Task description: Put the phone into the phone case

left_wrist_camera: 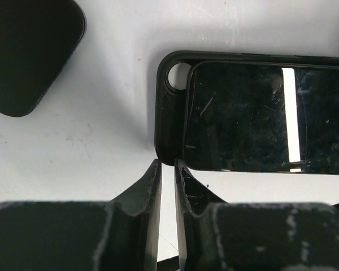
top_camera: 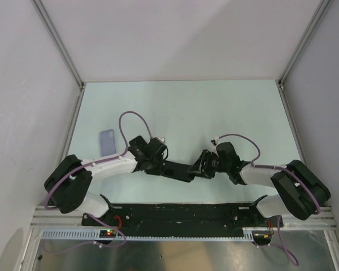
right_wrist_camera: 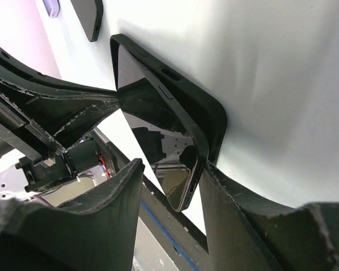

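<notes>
Left claw (left_wrist_camera: 168,164): nearly closed, empty, tips at the phone case's (left_wrist_camera: 169,121) near edge.
Right claw (right_wrist_camera: 172,166): spread, straddling phone (right_wrist_camera: 158,141) and case end, gripping neither.
Progress: phone mid surface (left_wrist_camera: 101,141), partly in case; you likely must press it flush.

White-and-black arms (top_camera: 110,165) trail looping purple cables (top_camera: 134,112).

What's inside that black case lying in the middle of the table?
A dark-screened phone sits in the phone case. It stops short of one end, where the case's round camera hole is uncovered. The phone hides the case floor beneath it.
</notes>
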{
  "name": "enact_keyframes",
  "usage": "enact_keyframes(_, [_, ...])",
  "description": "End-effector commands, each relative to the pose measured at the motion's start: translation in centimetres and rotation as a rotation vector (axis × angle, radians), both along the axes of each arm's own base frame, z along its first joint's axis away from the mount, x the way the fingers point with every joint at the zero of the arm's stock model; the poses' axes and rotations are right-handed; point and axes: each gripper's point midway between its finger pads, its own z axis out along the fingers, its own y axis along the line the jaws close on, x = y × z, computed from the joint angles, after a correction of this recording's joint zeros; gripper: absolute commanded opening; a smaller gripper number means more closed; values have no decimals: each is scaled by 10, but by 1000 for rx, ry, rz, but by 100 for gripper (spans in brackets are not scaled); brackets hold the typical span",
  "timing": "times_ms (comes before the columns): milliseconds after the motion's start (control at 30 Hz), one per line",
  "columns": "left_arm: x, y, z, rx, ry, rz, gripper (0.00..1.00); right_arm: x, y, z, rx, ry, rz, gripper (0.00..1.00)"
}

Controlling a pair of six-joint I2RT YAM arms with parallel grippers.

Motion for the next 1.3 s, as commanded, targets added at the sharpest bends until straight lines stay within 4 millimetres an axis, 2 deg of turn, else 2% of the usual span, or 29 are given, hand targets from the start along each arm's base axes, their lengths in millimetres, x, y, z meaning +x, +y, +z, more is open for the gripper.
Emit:
enact_keyframes(0, [9,-29,-3,-80,-24,-44,17,6,15,21,109,-36,22,48])
enact_keyframes(267, [8,-30,-4,-83,-18,-49,17,6,25,15,140,-4,24,46])
enact_keyframes(400, [6,-32,-3,-92,-13,-58,16,7,29,8,146,16,19,42])
enact_keyframes(567, [3,-37,10,-144,-16,-67,17,8,28,-1,125,29,-1,22])
enact_keyframes(700, [5,-39,35,-199,-63,-52,19,9,25,-8,92,27,-14,8])
enact_keyframes(800, [13,-27,47,-181,-109,7,18,8,23,-12,70,26,-19,3])
enact_keyframes(867, [22,-12,50,-143,-142,84,17,8,22,-14,59,26,-22,1])
enact_keyframes(967, [33,13,44,-85,-160,200,14,6,22,-18,44,30,-19,0])
enact_keyframes(1067, [38,27,28,-20,-142,260,5,4,21,-22,32,37,-16,0])
enact_keyframes(1133, [38,27,15,13,-113,267,1,3,21,-25,27,44,-13,0])
enact_keyframes(1267, [37,19,-3,42,-75,262,0,1,22,-28,26,52,-10,0])
